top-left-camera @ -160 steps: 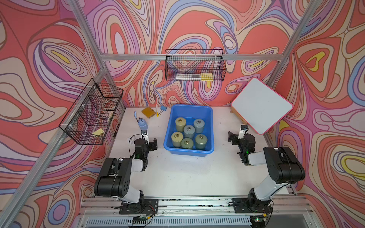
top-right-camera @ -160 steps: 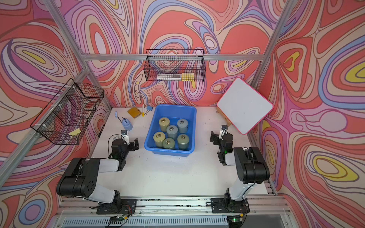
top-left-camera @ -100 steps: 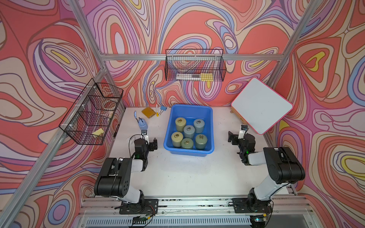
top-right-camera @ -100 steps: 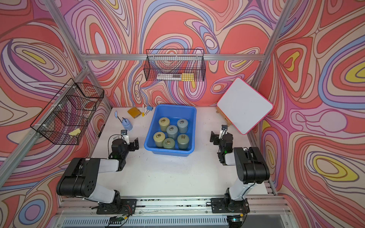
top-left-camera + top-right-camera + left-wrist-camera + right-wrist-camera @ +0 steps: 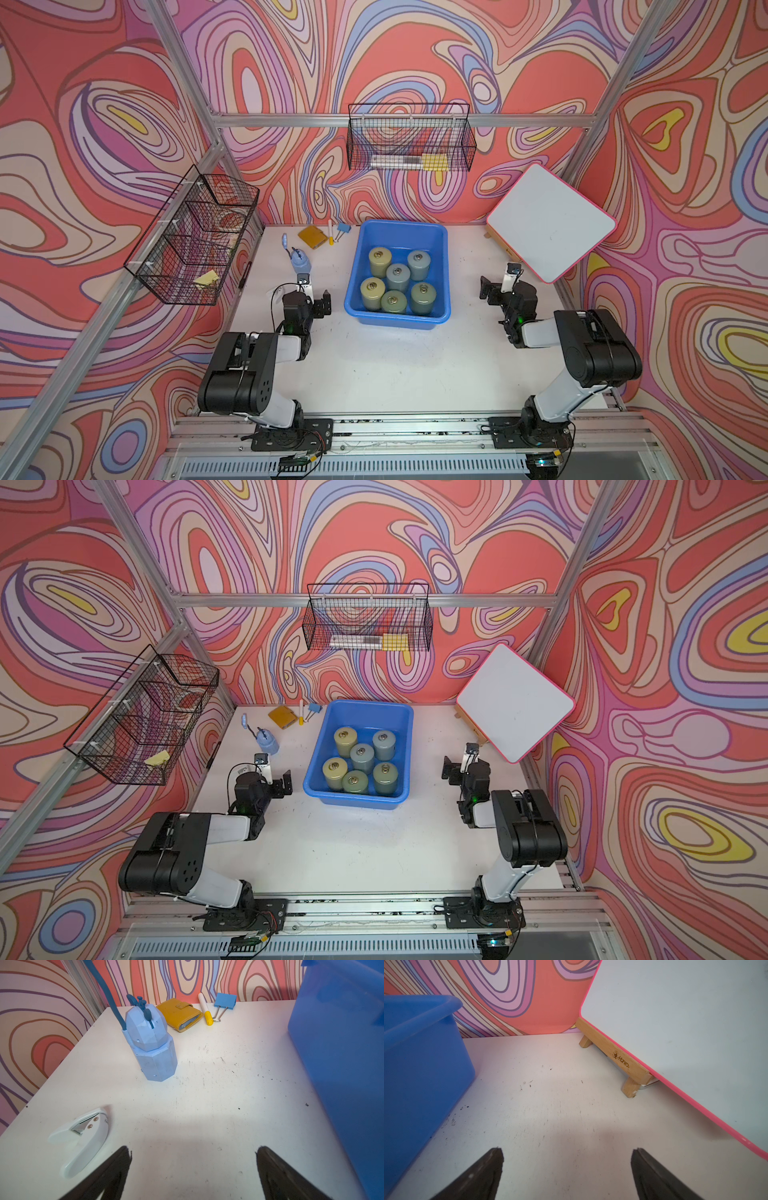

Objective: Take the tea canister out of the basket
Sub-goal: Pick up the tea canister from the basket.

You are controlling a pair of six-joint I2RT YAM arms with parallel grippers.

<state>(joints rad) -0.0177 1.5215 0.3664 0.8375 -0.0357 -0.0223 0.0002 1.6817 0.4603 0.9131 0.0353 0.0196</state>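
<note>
The blue basket [image 5: 395, 322] [image 5: 353, 802] stands at the middle back of the white table. Several tea canisters stand upright inside it, olive ones such as the back-left one [image 5: 379, 262] [image 5: 345, 741] and grey-blue ones such as the middle one [image 5: 397, 277]. My left gripper [image 5: 318, 301] [image 5: 192, 1149] rests low over the table just left of the basket [image 5: 342, 1053], open and empty. My right gripper [image 5: 496, 291] [image 5: 566, 1149] is to the right of the basket [image 5: 421, 1053], with a gap of bare table between them, also open and empty.
A pale blue faceted container [image 5: 149, 1043], a white hole punch [image 5: 83, 1136], a yellow wallet [image 5: 179, 1015], a marker [image 5: 204, 1009] and a blue binder clip [image 5: 225, 1000] lie left of the basket. A pink-edged whiteboard [image 5: 550, 222] on a wooden stand [image 5: 612, 1055] leans at the right. Black wire baskets [image 5: 409, 139] [image 5: 195, 241] hang on the walls.
</note>
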